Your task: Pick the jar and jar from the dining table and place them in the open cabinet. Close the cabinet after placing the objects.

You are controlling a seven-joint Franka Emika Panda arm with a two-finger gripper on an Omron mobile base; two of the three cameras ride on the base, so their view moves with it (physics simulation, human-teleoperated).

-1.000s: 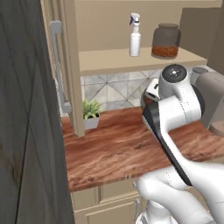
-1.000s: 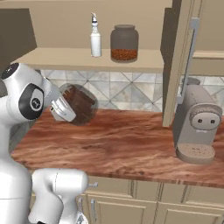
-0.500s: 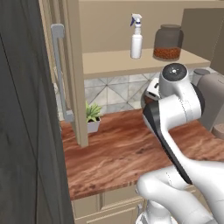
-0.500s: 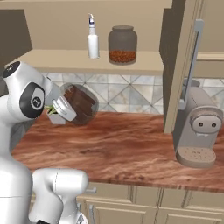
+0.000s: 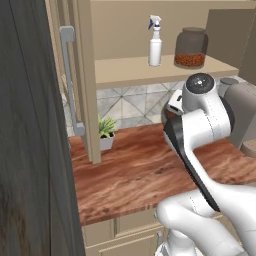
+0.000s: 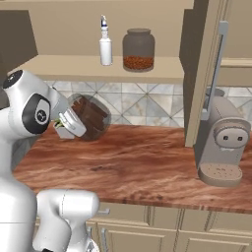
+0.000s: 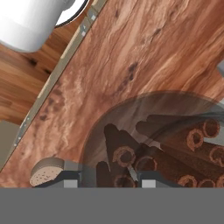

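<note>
My gripper (image 6: 69, 126) is shut on a clear glass jar of brown sticks (image 6: 91, 117), held tilted on its side above the reddish-brown wood counter (image 6: 142, 162). In the hand view the jar of sticks (image 7: 175, 144) fills the lower right, between the fingertips (image 7: 70, 178) of the gripper (image 7: 109, 179). A second jar with reddish-brown grains (image 6: 138, 49) (image 5: 190, 47) stands upright on the shelf (image 6: 64, 66) of the open cabinet. The cabinet's doors (image 6: 204, 74) (image 5: 82, 80) are swung open. The dining table is out of view.
A white spray bottle (image 6: 105, 43) (image 5: 155, 42) stands on the shelf left of the grain jar. A grey coffee machine (image 6: 224, 142) sits on the counter at the right. A small potted plant (image 5: 105, 132) sits at the back left. A tall dark panel (image 5: 25, 150) blocks the left side.
The whole picture has shifted slightly, so the camera has moved a little. The jar of sticks stays in the gripper's hold at about the same height over the counter.
</note>
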